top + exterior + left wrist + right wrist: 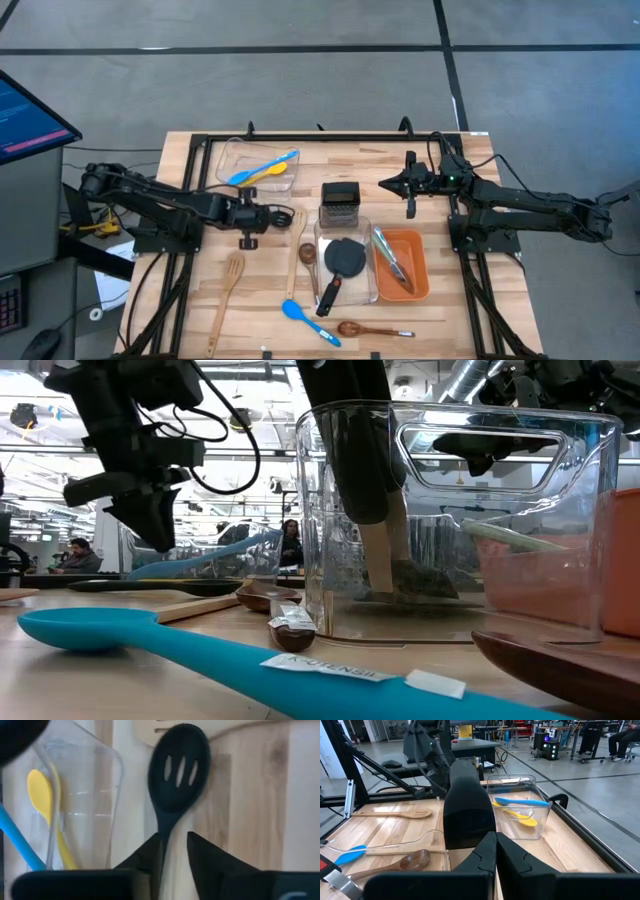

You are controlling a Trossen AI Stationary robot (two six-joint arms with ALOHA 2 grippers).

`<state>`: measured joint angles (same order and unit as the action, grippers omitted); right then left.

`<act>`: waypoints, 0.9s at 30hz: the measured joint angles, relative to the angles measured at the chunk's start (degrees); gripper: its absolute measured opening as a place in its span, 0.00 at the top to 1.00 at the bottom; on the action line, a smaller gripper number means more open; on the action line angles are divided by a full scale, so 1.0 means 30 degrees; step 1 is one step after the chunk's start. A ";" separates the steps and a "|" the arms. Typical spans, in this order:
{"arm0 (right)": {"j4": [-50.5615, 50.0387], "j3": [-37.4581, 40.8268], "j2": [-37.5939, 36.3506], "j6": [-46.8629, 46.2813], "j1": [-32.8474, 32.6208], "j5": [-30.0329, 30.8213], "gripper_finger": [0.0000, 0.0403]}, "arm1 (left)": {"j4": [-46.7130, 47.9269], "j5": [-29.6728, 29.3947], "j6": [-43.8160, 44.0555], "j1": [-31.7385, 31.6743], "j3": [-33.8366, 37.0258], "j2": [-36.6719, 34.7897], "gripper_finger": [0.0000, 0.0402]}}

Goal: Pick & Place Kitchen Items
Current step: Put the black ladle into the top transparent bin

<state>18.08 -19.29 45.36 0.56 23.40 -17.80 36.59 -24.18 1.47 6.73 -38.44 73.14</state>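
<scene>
Nearest the lens in the low view: blue spoon (pixel 200 650) w/ a paper label, flat on the near edge of the table.

L gripper (pixel 175 837) sits left of centre, just near of the clear bin (pixel 225 160). Fingers parted. Handle of the black slotted spoon (pixel 177 770) runs into the gap along one finger, so it looks let go, not pinched. Spoon head lies on the wood beside the bin wall, outside it. Yellow spoon (pixel 42 795) is inside the bin. Wooden spatula (pixel 230 280) lies nearer, grater (pixel 340 197) at centre.

R gripper (pixel 495 836) waits far right, clenched, holding nothing.

Risks, my read:
- If the arm pulls back crooked, a finger could snag the handle and swing the head into the bin wall.
- If it lifts w/o re-closing, the spoon stays put or slips.
</scene>
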 joint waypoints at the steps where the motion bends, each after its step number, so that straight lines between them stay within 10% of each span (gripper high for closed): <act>1: -0.0005 0.0000 0.0001 0.0000 0.0007 0.0000 1.00 | -0.0154 0.0000 -0.0013 -0.0145 0.0000 0.0000 0.77; 9: 0.0002 0.0000 0.0002 0.0000 0.0002 0.0000 1.00 | -0.1255 0.2303 -0.0033 -0.1617 0.0000 0.0011 0.64; 27: -0.0003 0.0000 0.0000 -0.0007 0.0007 0.0000 1.00 | -0.2025 0.3943 -0.1496 -0.3666 -0.0066 0.4369 0.67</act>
<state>18.07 -19.29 45.36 0.54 23.42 -17.80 30.51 -12.36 -3.02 -4.27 -38.63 86.25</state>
